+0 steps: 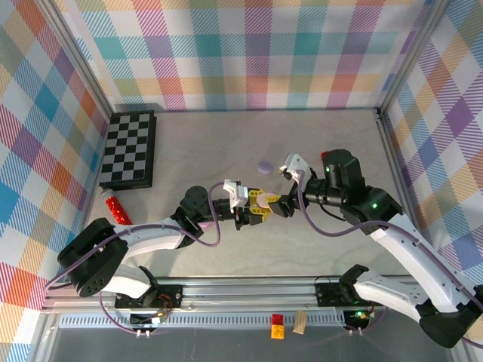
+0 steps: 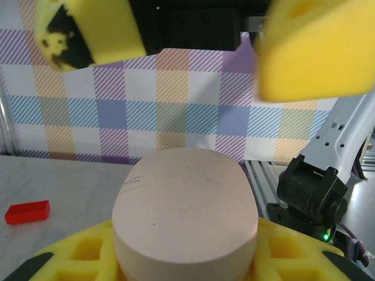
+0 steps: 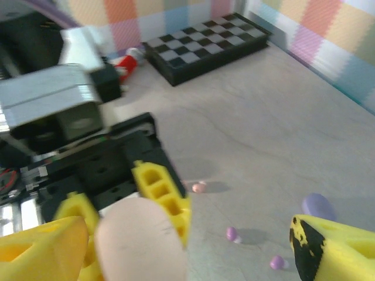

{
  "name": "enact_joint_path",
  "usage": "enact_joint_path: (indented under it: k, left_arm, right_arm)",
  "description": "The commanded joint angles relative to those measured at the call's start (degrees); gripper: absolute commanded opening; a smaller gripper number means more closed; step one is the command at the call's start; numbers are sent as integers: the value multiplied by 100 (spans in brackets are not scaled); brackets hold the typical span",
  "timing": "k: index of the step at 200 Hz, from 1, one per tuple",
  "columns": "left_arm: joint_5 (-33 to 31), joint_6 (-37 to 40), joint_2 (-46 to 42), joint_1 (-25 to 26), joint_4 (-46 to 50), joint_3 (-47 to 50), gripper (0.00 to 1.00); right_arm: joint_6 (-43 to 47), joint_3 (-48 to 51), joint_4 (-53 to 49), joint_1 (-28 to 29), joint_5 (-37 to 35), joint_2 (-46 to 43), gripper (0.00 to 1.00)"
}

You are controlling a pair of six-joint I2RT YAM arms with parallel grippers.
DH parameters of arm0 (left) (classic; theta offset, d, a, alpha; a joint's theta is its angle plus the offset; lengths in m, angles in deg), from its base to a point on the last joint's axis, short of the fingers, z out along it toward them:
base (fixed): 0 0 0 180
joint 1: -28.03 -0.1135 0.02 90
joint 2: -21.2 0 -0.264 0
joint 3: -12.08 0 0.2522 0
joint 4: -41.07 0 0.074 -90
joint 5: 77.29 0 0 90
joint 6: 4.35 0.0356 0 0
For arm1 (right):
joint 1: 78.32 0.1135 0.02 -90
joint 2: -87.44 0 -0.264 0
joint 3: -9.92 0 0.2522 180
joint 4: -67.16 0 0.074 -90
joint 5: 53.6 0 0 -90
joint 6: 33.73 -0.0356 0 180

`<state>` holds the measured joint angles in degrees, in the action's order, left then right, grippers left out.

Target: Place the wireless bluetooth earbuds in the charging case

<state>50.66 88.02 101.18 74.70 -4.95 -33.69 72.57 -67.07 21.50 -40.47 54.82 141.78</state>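
Observation:
A pale pink pebble-shaped charging case (image 2: 184, 216) stands closed between the yellow fingers (image 2: 281, 252) of my left gripper (image 2: 184, 260), which is shut on it. It is held above the table at mid-front (image 1: 259, 197). My right gripper (image 3: 184, 249) is open, with its yellow pads (image 2: 316, 52) spread on either side above the case, apart from it. On the table below lie tiny earbuds: a pink one (image 3: 199, 187) and two lilac ones (image 3: 232, 234) (image 3: 275, 262). The two grippers meet tip to tip, left gripper (image 1: 259, 205) and right gripper (image 1: 287, 202).
A lilac case (image 1: 264, 166) lies just behind the grippers. A folded chessboard (image 1: 130, 148) sits at the back left, with a red-and-white tube (image 1: 117, 208) near it. A red block (image 2: 26, 212) lies on the table to the right side. Checked walls enclose the table.

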Motion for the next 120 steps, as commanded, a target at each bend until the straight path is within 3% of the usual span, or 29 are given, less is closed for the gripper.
enact_joint_path:
  k: [1, 70, 120]
  left_arm:
    - [107, 9, -220, -36, -44, 55, 32]
    - [253, -2, -332, -27, 112, -1, 33]
    - [289, 28, -387, -31, 234, 4, 32]
  right_arm:
    - [559, -23, -440, 115, 534, -45, 89]
    - [685, -90, -156, 452, -1014, 208, 87]
    - [601, -17, 219, 458, -1555, -37, 85]
